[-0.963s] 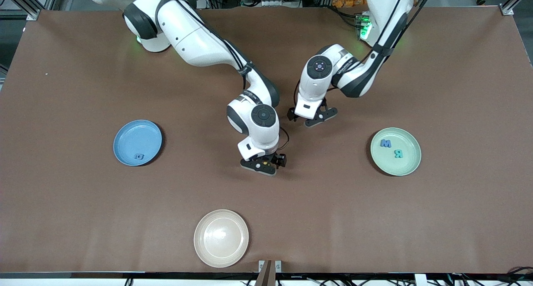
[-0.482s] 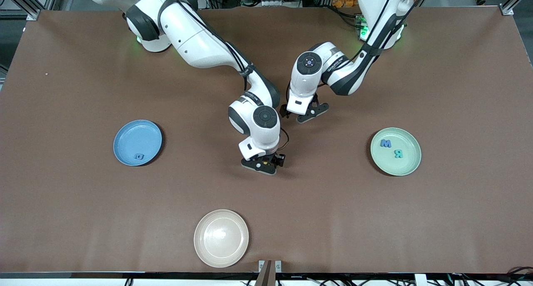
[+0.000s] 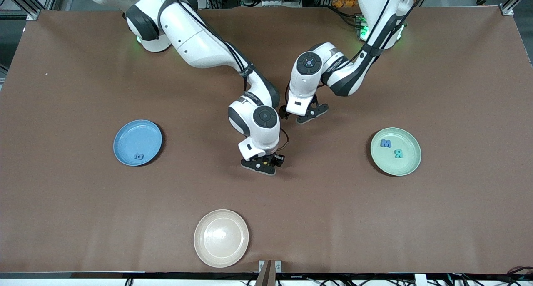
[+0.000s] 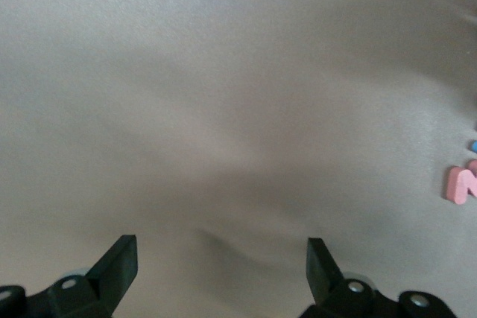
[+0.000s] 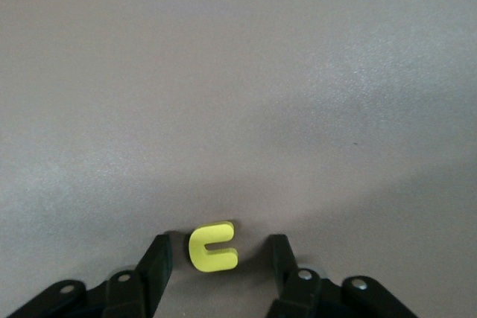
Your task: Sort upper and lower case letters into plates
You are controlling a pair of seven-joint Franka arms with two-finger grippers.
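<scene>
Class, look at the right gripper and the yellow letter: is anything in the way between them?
Nothing visible is. In the right wrist view the yellow letter lies flat on the brown table, between the open fingers of the right gripper, with bare table on each side of it. The left gripper hangs open over bare table.

Matt brown table covering, faintly rippled — looks like cloth or paper sheet. Glossy white plastic-looking arm shells with dark matt joint bands. Black matt fingers on right gripper, same black on left gripper. Yellow letter matt, foam-like, soft-edged; pink letter likewise. Sky blue plate and mint green plate smooth, low sheen. Cream plate glossier — bright highlight at centre.
</scene>
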